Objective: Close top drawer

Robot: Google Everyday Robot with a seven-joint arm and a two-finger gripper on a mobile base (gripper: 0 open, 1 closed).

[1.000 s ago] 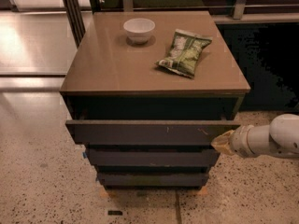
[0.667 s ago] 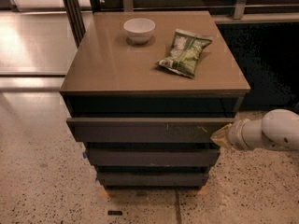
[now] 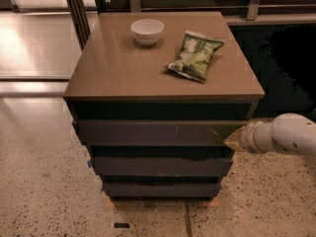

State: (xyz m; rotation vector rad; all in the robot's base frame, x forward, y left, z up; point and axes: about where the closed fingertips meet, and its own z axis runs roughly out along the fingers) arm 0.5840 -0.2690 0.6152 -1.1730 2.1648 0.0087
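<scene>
Camera view, we count: one bowl (image 3: 147, 31), back edge of worktop (image 3: 113, 73); one snack bag (image 3: 194, 56), right edge; three drawers (image 3: 160, 166), top drawer (image 3: 148, 133) ajar; one claw (image 3: 235, 141) under front-right corner, grip we cannot tell.

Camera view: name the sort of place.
Likely an office break area: speckled floor, a bowl and chip bag on a drawer cabinet. The gripper sits at the top drawer, right end.

The hand (image 3: 233, 140) is seen at the right end of the top drawer (image 3: 148, 132), where contact with the front cannot be confirmed. The arm (image 3: 291, 135) behind it is cut off by the right edge. The drawer's interior is hidden under the desk (image 3: 123, 68) top. The print on the green snack bag (image 3: 195, 56) cannot be read.
</scene>
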